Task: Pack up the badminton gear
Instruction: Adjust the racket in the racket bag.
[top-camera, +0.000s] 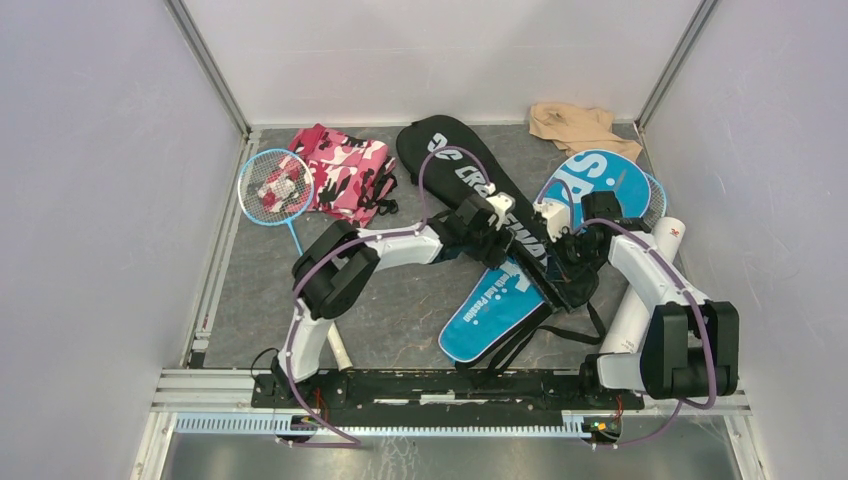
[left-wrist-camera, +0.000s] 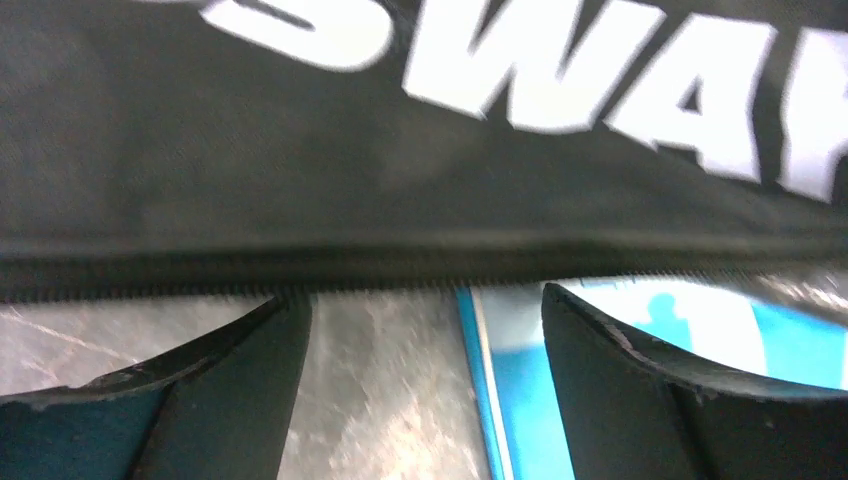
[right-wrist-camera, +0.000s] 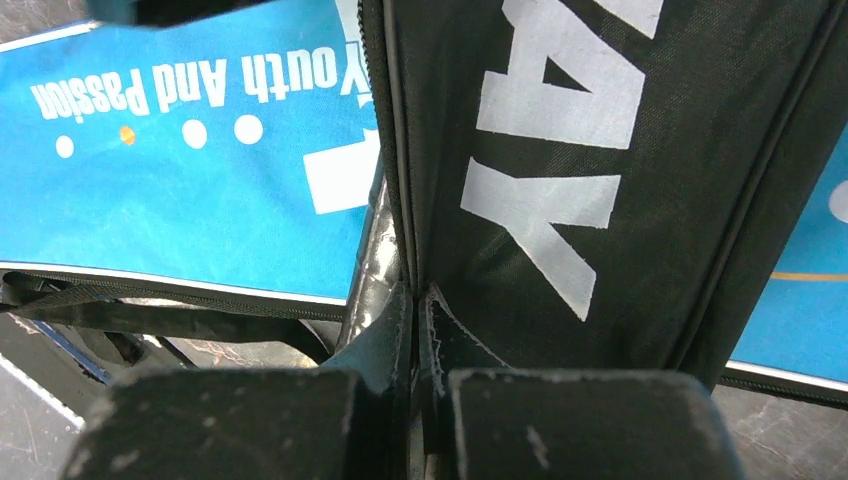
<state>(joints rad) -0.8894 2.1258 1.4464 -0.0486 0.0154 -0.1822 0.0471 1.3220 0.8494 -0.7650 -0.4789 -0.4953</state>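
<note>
Right, my left end effector (left-wrist-camera: 425, 300) is spread wide and holding nothing. It hovers just off the zip edge of the black CROSSWAY cover (top-camera: 462, 172), with bare tabletop (top-camera: 400, 300) showing between its fingers. My right end effector (right-wrist-camera: 418, 296) is pinched fully together right on that cover's zip seam, and it looks to have the edge fabric nipped. The cover lies diagonally across the middle of the tabletop, draped over the blue cover (top-camera: 488, 318). It's light, floppy cloth, so I expect it to sag and slide on the slick blue one; I'd take it by the stiffer zip hem, not the flat panel. A blue-framed racket (top-camera: 275, 188) lies by the left edge, a white tube (top-camera: 668, 238) by the right.
</note>
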